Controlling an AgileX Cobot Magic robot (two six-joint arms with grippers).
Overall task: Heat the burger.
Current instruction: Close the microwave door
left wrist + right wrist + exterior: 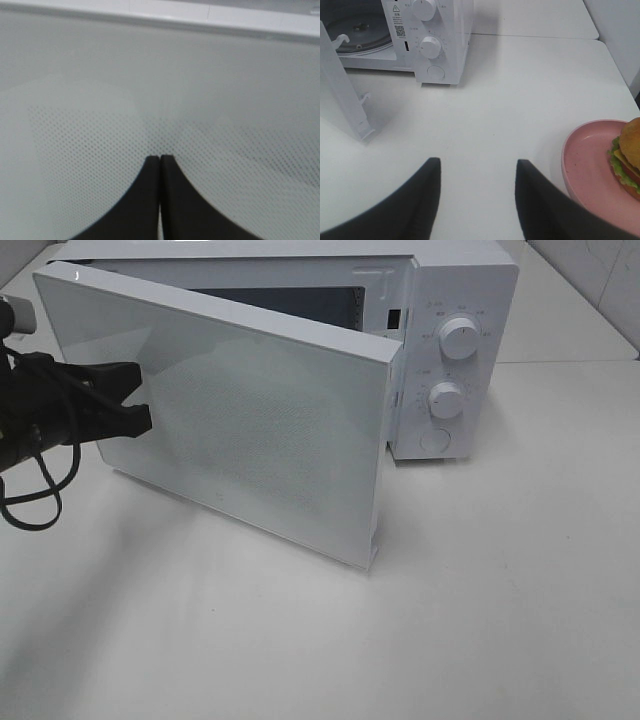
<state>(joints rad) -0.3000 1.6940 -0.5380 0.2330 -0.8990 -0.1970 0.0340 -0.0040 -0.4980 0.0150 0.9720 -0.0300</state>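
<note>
- Two black grippers are working around a white microwave [450, 350] on a white table [500, 620], its door [230, 420] standing partly swung out toward the front
- Left gripper [140, 400] is sitting against the outer face of the door near its hinge side, jaws pressed together on nothing; the left wrist view is showing only the dotted door panel just beyond the closed tips
- Right gripper [477, 192] is hovering low over bare tabletop, jaws parted and gripping nothing
- Off to that gripper's side, the burger [629, 157] is resting on a pink plate [585, 165], well apart from the oven and only partly inside the right wrist view; the high camera is not catching it at all
- Inside the cavity, the glass turntable [357, 32] is showing through the opening
- Judging by the layout, the step in hand is getting the door fully clear; doing it well likely means pushing with closed tips in a smooth arc, keeping pressure light so the oven is not sliding, and opening wide enough that the plate can pass the door's free edge [375, 475] without clipping it
</note>
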